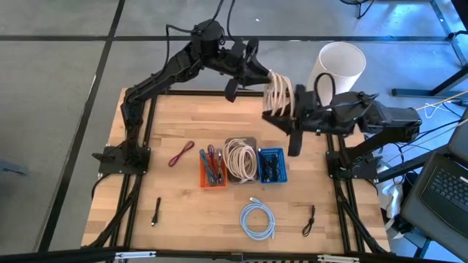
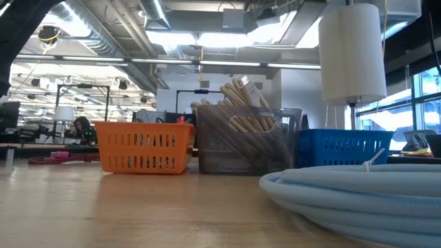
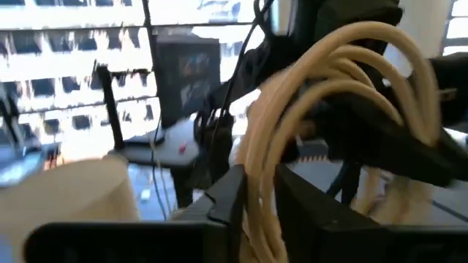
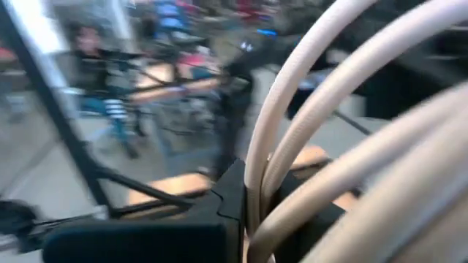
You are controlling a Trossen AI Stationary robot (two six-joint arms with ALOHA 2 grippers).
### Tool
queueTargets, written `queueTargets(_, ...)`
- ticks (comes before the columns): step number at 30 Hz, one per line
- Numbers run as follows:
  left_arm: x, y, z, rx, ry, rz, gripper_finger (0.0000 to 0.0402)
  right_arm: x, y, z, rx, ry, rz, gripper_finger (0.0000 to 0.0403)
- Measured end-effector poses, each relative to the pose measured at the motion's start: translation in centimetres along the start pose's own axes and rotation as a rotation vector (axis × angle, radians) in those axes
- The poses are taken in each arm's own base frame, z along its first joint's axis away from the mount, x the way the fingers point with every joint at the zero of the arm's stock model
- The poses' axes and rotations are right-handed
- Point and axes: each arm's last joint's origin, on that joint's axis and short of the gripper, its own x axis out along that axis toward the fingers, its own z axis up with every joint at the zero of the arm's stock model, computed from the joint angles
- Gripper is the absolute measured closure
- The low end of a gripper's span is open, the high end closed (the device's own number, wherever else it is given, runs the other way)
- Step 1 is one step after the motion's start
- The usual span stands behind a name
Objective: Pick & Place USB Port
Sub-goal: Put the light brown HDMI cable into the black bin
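above the wooden table, both the left gripper and right gripper pinch the beige cable coil mid-handover; next, one must release.

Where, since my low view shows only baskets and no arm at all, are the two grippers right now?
Observer: Both are raised near the back edge of the table and meet at a beige cable coil held in the air. The left gripper is on the coil's left and the right gripper on its right.
Operator: Does the right one actually hold it?
Observer: Yes. The right wrist view shows strands clamped between its fingers.
Operator: Anything near the front that I miss?
Observer: A small black cable lies at the front right, apart from the pale blue cable coil.
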Motion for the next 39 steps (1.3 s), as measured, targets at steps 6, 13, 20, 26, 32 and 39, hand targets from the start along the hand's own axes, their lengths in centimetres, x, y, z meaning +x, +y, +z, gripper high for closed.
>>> queueTargets(6,-4.9,0.1,0.7,-0.128,0.145,0.081,0.0266,-3.4,-1.4,-0.3,0.028,0.071,-0.283,0.0371)
queueTargets(13,-10.8,-2.4,2.6,-0.126,0.360,0.471,0.0233,-3.3,-1.6,-2.6,0.181,0.231,-0.292,0.0371)
queueTargets(20,-13.4,-4.7,3.2,-0.134,0.472,0.515,0.0244,0.4,-0.6,-8.7,0.350,0.405,-0.216,0.0371)
queueTargets(26,-14.2,-5.0,2.7,-0.161,0.540,0.495,0.0261,3.8,0.1,-13.6,0.519,0.340,-0.012,0.0371)
queueTargets(32,-14.3,-5.0,2.5,-0.144,0.562,0.484,0.0268,5.8,-0.9,-19.5,0.725,0.391,0.001,0.0371)
queueTargets(39,-14.3,-5.0,2.5,-0.126,0.567,0.478,0.0269,7.5,-0.8,-22.7,0.795,0.396,-0.009,0.0371)
